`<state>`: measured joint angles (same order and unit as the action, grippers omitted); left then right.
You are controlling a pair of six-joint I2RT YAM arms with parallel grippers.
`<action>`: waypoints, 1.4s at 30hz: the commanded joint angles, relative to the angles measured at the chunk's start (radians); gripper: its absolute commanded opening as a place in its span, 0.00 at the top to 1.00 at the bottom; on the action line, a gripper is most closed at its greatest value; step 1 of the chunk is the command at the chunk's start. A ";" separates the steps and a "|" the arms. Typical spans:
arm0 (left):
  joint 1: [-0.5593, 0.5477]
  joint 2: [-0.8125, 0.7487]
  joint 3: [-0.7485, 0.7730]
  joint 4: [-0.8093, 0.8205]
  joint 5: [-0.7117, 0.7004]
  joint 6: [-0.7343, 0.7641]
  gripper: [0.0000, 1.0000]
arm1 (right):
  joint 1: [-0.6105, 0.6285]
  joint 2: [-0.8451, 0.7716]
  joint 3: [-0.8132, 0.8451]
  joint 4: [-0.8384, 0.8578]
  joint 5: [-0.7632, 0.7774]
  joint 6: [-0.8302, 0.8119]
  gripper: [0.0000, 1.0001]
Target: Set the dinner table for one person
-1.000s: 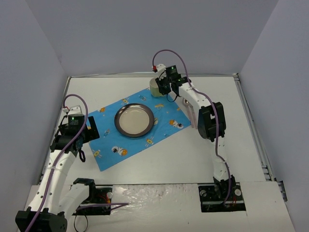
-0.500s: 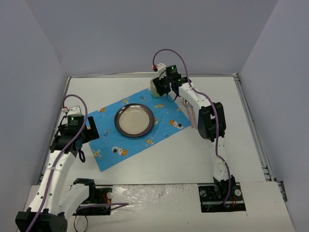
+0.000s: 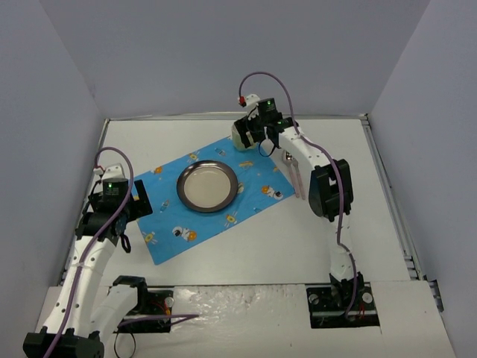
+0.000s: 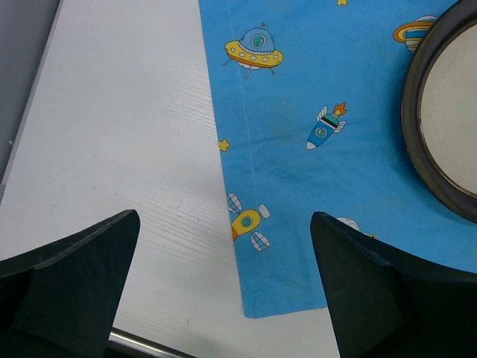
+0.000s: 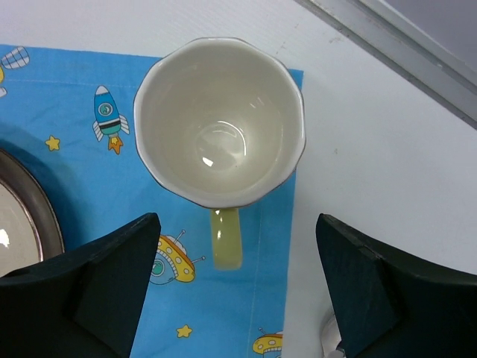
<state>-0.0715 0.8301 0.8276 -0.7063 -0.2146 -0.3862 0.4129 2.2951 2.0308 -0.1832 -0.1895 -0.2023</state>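
Observation:
The white dinner table (image 3: 253,246) carries a blue cartoon-print placemat (image 3: 257,195) with a round metal-rimmed plate (image 3: 207,186) on it. A cream cup (image 5: 220,123) with a yellow-green handle stands upright on the placemat's far corner (image 3: 240,135). My right gripper (image 5: 235,253) hovers just above it (image 3: 253,133), open, its fingers wide on either side of the handle without touching it. My left gripper (image 4: 223,227) is open and empty over the placemat's left corner (image 3: 136,201).
A slim metal utensil (image 3: 296,177) lies on the table just right of the placemat, and its shiny tip (image 5: 328,339) shows by my right finger. Metal edge strips (image 3: 384,171) border the tabletop. Grey walls enclose the far and side edges.
My right gripper has opened and let go of the cup, which stays on the placemat's far corner. The left arm has barely moved.

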 commanded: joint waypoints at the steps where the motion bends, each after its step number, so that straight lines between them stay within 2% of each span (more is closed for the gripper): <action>1: 0.006 -0.014 0.027 0.039 -0.007 0.006 0.03 | -0.018 -0.213 -0.059 0.057 0.049 0.056 0.17; 7: 0.007 -0.016 0.030 0.033 -0.007 0.003 0.03 | -0.057 -0.387 -0.293 0.088 0.113 0.144 0.17; 8: 0.007 -0.016 0.030 0.034 -0.009 0.003 0.03 | -0.073 -0.427 -0.389 0.104 0.129 0.162 0.18; 10: 0.007 -0.016 0.030 0.035 -0.006 0.003 0.03 | -0.094 -0.490 -0.460 0.119 0.137 0.200 0.19; 16: 0.006 -0.008 0.028 0.040 0.011 0.006 0.03 | -0.160 -0.559 -0.671 0.142 0.180 0.267 0.24; 23: 0.004 -0.005 0.027 0.044 0.021 0.007 0.03 | -0.167 -0.493 -0.727 0.174 0.167 0.277 0.33; 32: 0.003 0.000 0.027 0.042 0.024 0.007 0.03 | -0.178 -0.344 -0.670 0.225 0.150 0.277 0.64; 42: 0.004 0.000 0.026 0.039 0.017 0.006 0.03 | -0.180 -0.275 -0.678 0.230 0.174 0.274 0.69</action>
<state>-0.0715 0.8284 0.8276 -0.7059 -0.1844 -0.3860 0.2359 2.0272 1.3243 0.0026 -0.0425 0.0751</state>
